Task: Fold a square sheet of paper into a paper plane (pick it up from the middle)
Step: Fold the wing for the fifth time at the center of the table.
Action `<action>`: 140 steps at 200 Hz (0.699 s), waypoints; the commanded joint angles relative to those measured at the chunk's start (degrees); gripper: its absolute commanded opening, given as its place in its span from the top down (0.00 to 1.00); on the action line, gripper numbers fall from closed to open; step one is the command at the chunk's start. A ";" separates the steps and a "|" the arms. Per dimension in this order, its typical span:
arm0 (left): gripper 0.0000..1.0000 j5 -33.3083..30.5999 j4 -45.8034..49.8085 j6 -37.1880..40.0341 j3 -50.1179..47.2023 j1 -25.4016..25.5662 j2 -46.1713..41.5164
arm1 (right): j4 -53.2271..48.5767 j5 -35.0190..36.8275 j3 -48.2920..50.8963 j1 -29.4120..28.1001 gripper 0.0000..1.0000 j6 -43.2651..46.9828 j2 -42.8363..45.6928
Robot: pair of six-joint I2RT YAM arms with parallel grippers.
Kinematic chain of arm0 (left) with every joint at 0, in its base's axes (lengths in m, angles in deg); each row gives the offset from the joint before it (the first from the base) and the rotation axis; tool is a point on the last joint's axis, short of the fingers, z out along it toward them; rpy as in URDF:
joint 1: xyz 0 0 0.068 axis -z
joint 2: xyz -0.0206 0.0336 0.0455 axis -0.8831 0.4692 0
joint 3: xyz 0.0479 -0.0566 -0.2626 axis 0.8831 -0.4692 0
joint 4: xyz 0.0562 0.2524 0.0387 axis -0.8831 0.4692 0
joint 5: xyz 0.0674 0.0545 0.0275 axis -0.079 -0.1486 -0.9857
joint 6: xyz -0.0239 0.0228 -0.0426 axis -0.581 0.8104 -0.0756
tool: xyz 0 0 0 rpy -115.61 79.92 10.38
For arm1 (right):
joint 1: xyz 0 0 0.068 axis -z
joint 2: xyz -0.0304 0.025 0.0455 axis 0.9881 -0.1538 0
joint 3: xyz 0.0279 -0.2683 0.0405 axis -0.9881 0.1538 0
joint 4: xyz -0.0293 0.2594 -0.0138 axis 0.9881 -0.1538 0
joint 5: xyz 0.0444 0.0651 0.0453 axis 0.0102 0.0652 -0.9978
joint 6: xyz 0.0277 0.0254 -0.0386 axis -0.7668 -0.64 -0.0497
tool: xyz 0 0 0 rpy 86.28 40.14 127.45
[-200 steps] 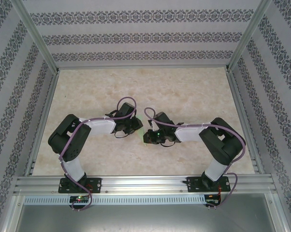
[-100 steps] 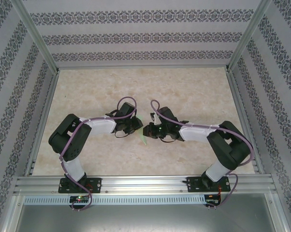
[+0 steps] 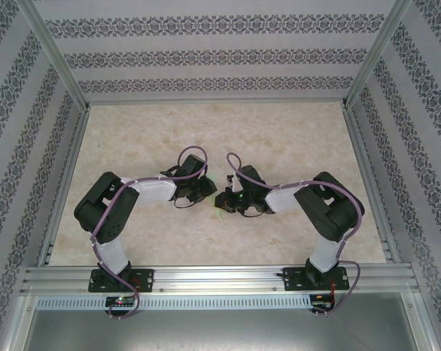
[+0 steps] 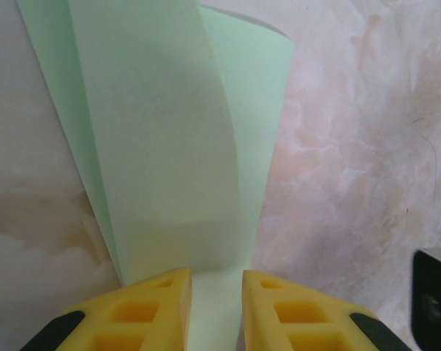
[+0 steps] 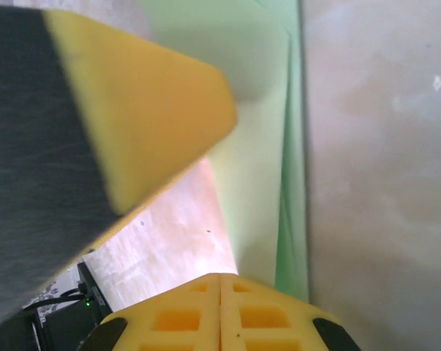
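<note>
A thin, pale green sheet of paper (image 4: 169,146), already folded lengthwise into a long strip of overlapping layers, is lying at the middle of the beige marbled worktop (image 3: 279,139), right where the two arms are meeting. From overhead only a sliver of green is showing between the tools, just in front of the left one. The left tool (image 3: 208,191) is reaching in from the left. In its wrist view its yellow fingers (image 4: 151,307) are standing a narrow gap apart over the strip's near end. The paper is showing in that gap and running under both tips, then fanning away across the worktop with one curved layer lifting above the others. Whether this tool is clamping the paper or only sitting over it I cannot tell. The right tool (image 3: 221,201) is coming in from the right, close beside the left one. In its wrist view its two yellow fingers (image 5: 176,318) are pressing flat together with no gap. The creased edge of the paper is running down to their tips on the right side, but whether that edge is caught between them cannot be told. The broad yellow finger of the left tool (image 5: 140,110) is looming across the upper left of that view, resting against the green strip.
</note>
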State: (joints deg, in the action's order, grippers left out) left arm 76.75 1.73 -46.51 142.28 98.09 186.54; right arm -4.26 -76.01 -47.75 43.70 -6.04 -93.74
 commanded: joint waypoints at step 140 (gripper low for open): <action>0.74 -0.08 2.13 0.89 1.26 0.24 1.32 | -4.52 -4.84 2.77 -1.21 0.92 2.95 2.20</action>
State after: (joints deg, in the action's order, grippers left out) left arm 77.16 2.40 -46.51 142.28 98.09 186.61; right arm -5.14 -79.31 -44.35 43.75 -5.34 -91.59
